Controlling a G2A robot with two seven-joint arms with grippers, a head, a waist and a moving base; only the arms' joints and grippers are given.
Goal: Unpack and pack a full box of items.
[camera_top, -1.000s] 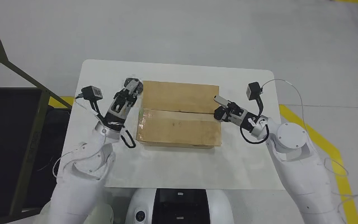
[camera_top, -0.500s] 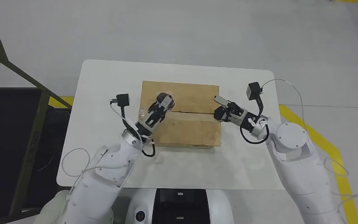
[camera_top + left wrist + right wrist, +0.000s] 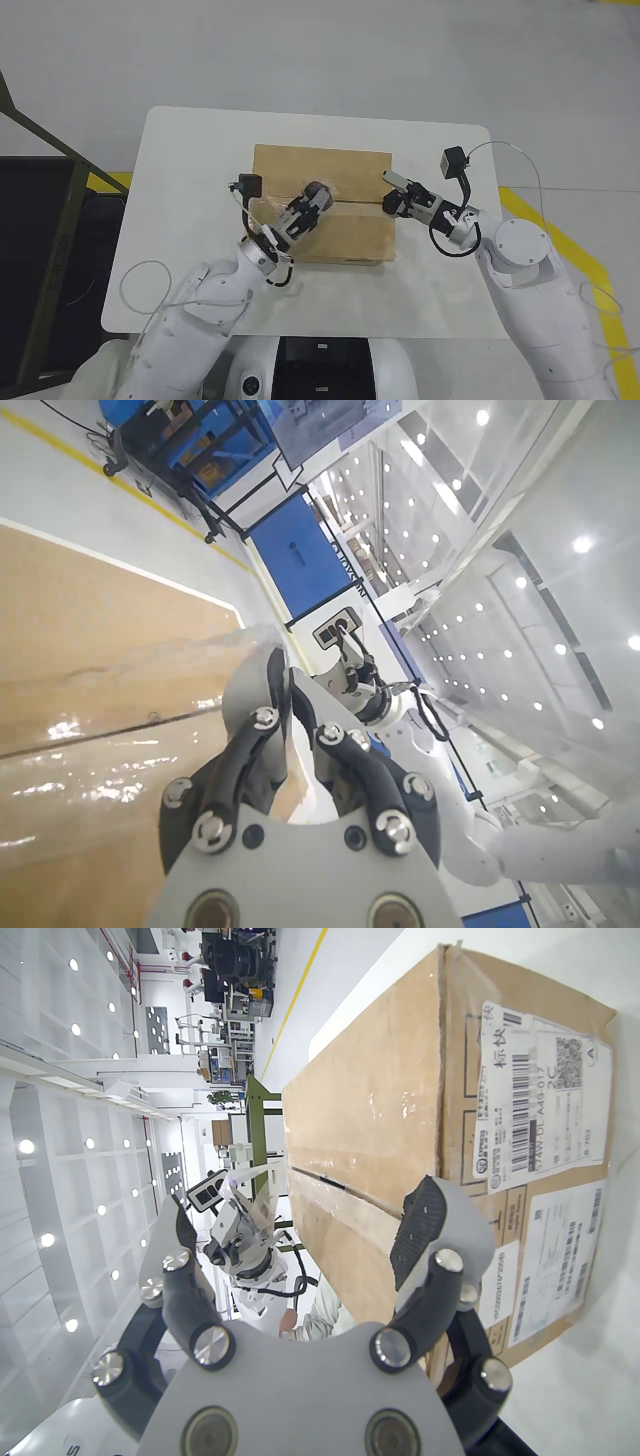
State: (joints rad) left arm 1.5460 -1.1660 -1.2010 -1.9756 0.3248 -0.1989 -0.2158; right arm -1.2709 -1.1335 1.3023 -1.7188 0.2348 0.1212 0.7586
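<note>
A closed cardboard box (image 3: 340, 235) lies in the middle of the white table (image 3: 180, 150), its two top flaps meeting at a taped seam. My left gripper (image 3: 315, 192) sits over the seam near the box's middle, shut on a strip of clear tape (image 3: 252, 1200) lifted off the box top (image 3: 100, 625). In the left wrist view its fingertips (image 3: 280, 667) meet just above the glossy taped surface. My right gripper (image 3: 392, 193) is at the right end of the box (image 3: 370, 1078), open, one finger (image 3: 422, 1218) against the end face by the seam.
Shipping labels (image 3: 530, 1093) cover the box's right end face. A dark rack with a green frame (image 3: 40, 240) stands beside the table's left edge. Bare tabletop lies on all sides of the box.
My left arm has swept right along the seam from the box's left end to its middle, drawing the tape up. The right arm has stayed put.
</note>
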